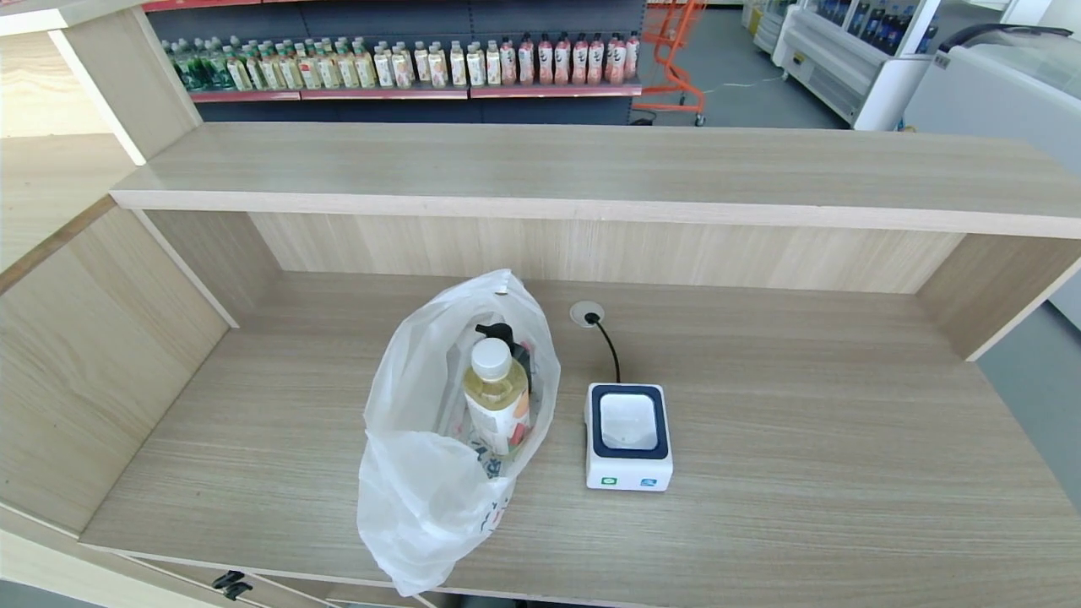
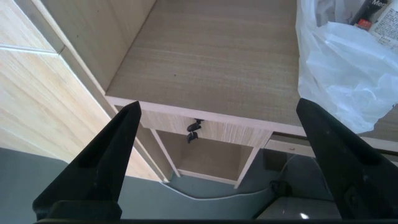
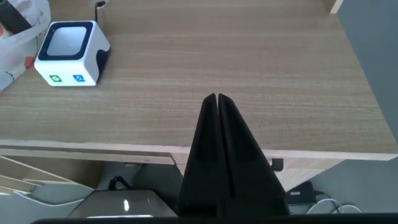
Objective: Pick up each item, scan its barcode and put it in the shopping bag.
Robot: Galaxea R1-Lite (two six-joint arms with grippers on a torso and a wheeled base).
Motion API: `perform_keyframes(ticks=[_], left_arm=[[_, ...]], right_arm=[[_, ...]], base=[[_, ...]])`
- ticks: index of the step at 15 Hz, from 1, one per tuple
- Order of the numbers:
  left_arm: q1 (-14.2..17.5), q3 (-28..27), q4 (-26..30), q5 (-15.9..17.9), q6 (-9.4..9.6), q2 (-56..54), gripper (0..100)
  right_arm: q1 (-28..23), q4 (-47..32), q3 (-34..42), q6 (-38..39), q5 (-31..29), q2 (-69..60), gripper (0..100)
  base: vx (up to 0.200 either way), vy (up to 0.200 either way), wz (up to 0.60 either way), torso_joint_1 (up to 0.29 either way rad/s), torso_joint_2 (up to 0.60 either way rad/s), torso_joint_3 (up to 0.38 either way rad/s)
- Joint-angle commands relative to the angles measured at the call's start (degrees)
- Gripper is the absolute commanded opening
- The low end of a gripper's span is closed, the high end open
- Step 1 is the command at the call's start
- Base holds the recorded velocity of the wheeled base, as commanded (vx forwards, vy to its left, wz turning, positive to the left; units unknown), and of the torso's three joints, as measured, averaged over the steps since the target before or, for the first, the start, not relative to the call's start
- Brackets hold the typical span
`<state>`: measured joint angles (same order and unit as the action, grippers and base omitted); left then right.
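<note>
Evidently, the shopping bag point(image 1: 422, 490) overhanging the counter point(image 1: 802, 439) could be tipped off; left gripper point(image 2: 219, 104) is spread, right gripper point(image 3: 216, 98) closed.

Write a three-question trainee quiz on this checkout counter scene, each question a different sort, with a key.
1. True or false: the bottle stands inside the shopping bag.
2. The left gripper is open. The right gripper is: A open; B shut, empty; C shut on the bottle.
3. Fill in: the scanner sits on the counter to the shopping bag's ____ (robot's side).
Key: 1 true; 2 B; 3 right.
</note>
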<state>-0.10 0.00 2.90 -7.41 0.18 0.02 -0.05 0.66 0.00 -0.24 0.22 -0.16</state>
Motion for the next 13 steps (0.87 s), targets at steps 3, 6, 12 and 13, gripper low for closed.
perform_keyframes(ticks=[3, 6, 12, 13], left_arm=[[0.1, 0.0, 0.0, -0.1, -0.01, 0.0, 100], [0.0, 0.0, 0.0, -0.1, -0.01, 0.0, 100], [0.0, 0.0, 0.0, -0.1, -0.01, 0.0, 100], [0.0, 0.0, 0.0, -0.1, -0.01, 0.0, 100]], right_arm=[[0.0, 0.0, 0.0, 0.0, 0.0, 0.2, 0], [0.0, 0.0, 0.0, 0.0, 0.0, 0.2, 0], [0.0, 0.0, 0.0, 0.0, 0.0, 0.2, 0], [0.0, 0.0, 0.0, 0.0, 0.0, 0.2, 0]], base=[[0.000, 0.000, 0.00, 0.000, 0.00, 0.000], [0.000, 0.000, 0.00, 0.000, 0.00, 0.000], [0.000, 0.000, 0.00, 0.000, 0.00, 0.000], [0.000, 0.000, 0.00, 0.000, 0.00, 0.000]])
